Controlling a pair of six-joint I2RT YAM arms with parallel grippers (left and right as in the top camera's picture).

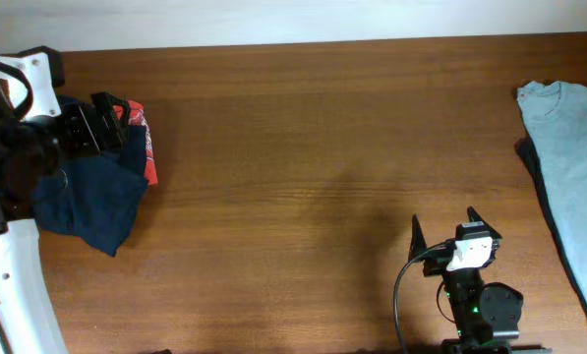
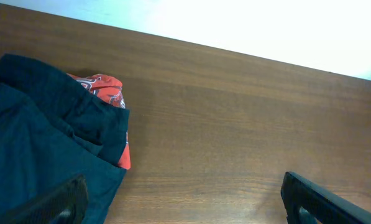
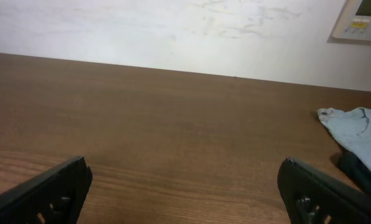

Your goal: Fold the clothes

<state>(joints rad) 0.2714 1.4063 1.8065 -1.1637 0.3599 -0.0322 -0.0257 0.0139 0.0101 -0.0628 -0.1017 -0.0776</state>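
Nothing here can be read as a word, number or brand; the red shirt (image 2: 103, 86), far left in the scene, carries white printed marks, but they are too small and crumpled to make out as letters; the pale wall panel (image 3: 362, 18), far right in the right wrist view, bears a yellowish strip, too blurred to read.

At the left end of the table (image 1: 322, 147) the clothes (image 1: 87, 202) lie partly over a shirt (image 1: 147, 147) showing at their right edge, with a T-shirt (image 1: 573, 157) well apart at the right end.
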